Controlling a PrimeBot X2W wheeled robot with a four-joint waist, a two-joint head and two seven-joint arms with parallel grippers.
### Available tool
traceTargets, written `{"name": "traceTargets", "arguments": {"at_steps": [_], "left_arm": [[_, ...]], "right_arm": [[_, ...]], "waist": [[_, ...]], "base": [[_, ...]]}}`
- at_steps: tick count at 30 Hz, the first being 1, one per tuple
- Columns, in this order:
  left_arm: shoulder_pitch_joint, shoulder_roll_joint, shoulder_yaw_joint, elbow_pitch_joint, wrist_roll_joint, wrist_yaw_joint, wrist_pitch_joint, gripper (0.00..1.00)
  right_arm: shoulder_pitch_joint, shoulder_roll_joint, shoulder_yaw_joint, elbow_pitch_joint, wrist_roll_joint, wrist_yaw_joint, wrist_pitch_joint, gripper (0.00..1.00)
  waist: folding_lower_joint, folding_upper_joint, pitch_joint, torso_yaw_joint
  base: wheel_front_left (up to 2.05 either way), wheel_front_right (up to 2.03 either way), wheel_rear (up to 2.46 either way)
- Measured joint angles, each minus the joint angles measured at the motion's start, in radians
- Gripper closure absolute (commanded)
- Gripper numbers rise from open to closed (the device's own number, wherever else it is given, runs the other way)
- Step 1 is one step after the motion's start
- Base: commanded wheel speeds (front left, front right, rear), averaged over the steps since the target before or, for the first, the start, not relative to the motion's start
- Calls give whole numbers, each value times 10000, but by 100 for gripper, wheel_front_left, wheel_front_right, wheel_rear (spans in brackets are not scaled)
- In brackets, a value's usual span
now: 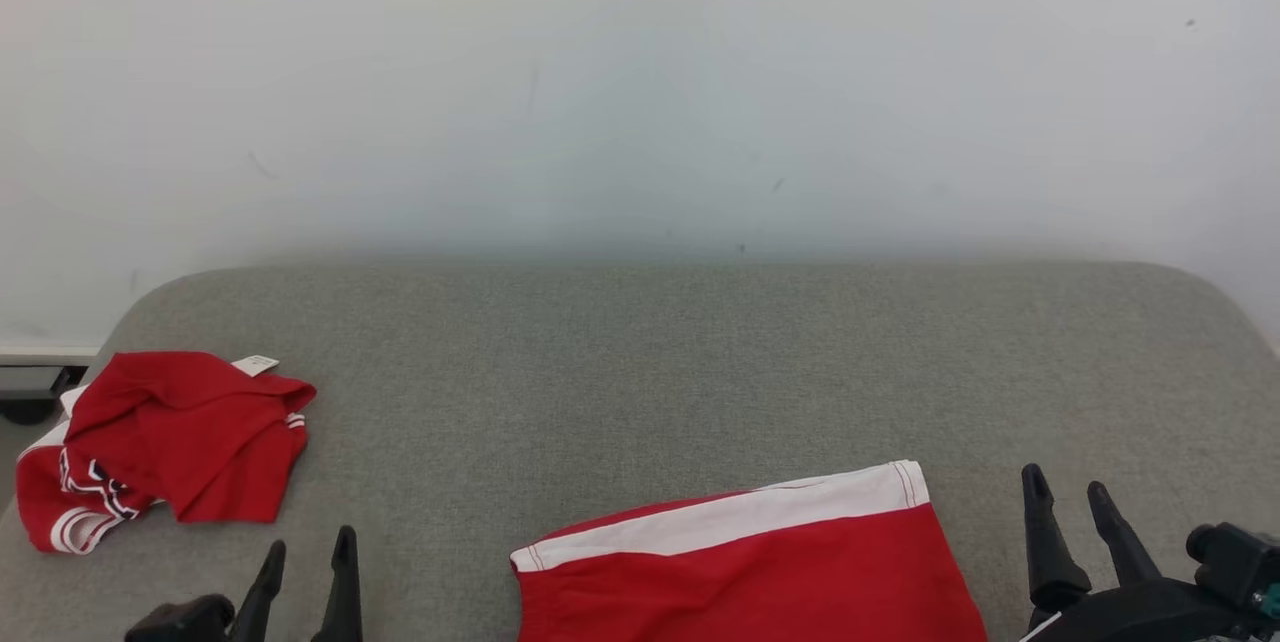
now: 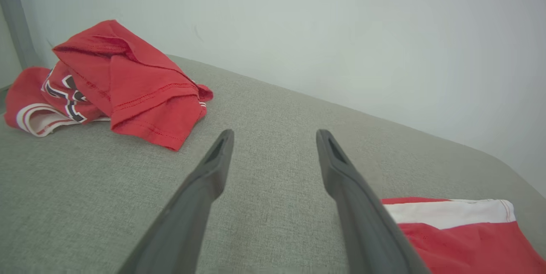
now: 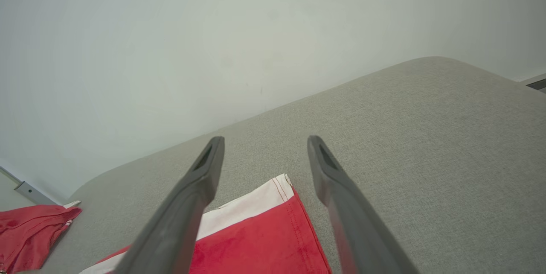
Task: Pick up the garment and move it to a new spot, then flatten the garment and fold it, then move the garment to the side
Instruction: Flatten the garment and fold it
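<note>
Far to the left, near the corner of the grey padded surface (image 1: 640,362), a crumpled red shirt (image 1: 170,447) lies in a heap. It has striped cuffs and dark lettering, and a small white label (image 1: 255,363) pokes out at its far edge. Nothing is touching it. I cannot say whether it has been put aside or is waiting its turn.

Just in front of the heap and a little to its right, the left hand (image 1: 310,542) hovers low over bare cloth. Its two dark fingers are spread wide and hold nothing.

To the right of that, at the near edge, a flat red garment (image 1: 750,572) is spread out with its white band (image 1: 730,517) turned towards the wall. I take this to be the piece being worked on. It looks smooth and fairly flat, so the pick-up and the move to a new spot seem done, and perhaps most of the flattening too. I see no fold in the part that shows. Its near part runs out of sight, so I may be missing one.

Just beside its right edge, the right hand (image 1: 1065,482) also stands wide and empty, clear of the cloth. As I judge it, the fold and the final move to the side are yet to come.
</note>
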Motion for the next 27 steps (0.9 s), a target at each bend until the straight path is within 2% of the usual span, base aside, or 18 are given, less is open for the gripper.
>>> {"name": "traceTargets", "arguments": {"at_steps": [6,11,18,27], "left_arm": [[529,209,-414,-558,742,-2,61,0],[676,257,-349,-878,1289,-2,63,0],[688,251,-261,-1312,1868,-2,94,0],[730,150,-263,-1620,2086,-2,514,0]], "right_arm": [[10,-6,290,378,-10,297,-165,0],[179,-12,240,673,-10,368,-295,0],[155,-21,238,811,-4,585,-445,0],[150,-13,232,1116,117,673,-514,0]], "waist": [[0,0,-5,-368],[0,0,60,-547],[0,0,124,-552],[0,0,184,-428]], "base": [[0,0,0],[0,0,0],[0,0,0],[0,0,0]]}}
